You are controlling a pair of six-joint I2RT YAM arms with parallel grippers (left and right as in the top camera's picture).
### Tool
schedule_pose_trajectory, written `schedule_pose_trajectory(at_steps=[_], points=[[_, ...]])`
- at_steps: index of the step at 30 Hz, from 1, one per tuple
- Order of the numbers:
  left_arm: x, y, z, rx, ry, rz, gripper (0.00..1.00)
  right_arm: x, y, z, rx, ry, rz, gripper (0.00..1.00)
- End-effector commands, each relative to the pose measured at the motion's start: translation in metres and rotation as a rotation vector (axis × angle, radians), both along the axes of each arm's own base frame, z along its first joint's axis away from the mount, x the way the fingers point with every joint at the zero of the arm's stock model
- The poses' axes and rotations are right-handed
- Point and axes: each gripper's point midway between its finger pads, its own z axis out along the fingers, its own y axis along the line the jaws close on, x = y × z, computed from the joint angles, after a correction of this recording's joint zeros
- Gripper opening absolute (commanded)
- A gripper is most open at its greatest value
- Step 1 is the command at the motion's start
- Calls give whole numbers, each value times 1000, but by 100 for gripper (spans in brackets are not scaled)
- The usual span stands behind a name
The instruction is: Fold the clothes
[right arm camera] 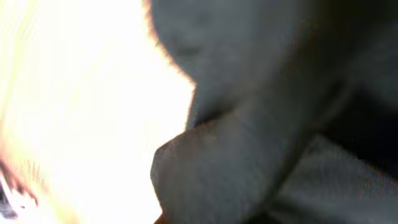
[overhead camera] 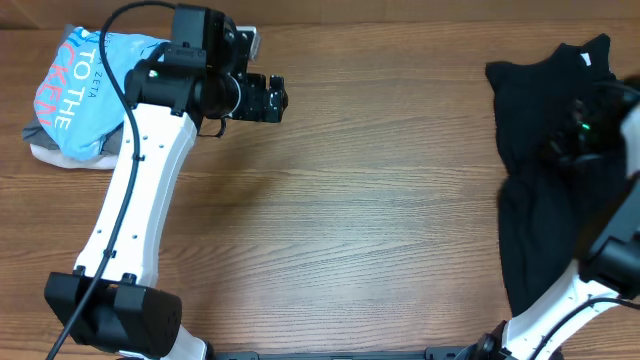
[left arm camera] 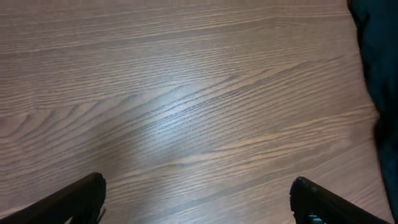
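Your right pincer sits clenched on the black shirt; your left pincer gapes, well apart from it.

White-shelled arms carry black joints, black cables (green lights glowing).
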Motion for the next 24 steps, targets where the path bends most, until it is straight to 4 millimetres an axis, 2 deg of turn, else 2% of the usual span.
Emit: schedule_pose_trajectory(at_steps=[1,3,4,10,12,16,20,22,24], points=[[2,1,18,-1,-34,2,99,20,71,50,29,-146,181,4],[1,2,18,5,-29,4,100,20,128,51,43,-144,310,4],[2,6,17,17,-28,16,100,18,148,51,46,-140,359,4],[8,35,15,53,-28,92,100,-6,250,50,63,-121,592,4],[10,44,15,53,-28,112,100,-15,272,49,64,-118,646,4],[13,72,15,54,-23,176,100,-45,325,46,38,-102,794,4],[15,81,15,74,-36,165,100,-62,351,46,42,-94,856,4],[16,81,16,80,-45,154,100,-69,361,52,91,-103,885,14],[17,78,17,71,-51,139,100,-74,365,59,131,-117,906,30]])
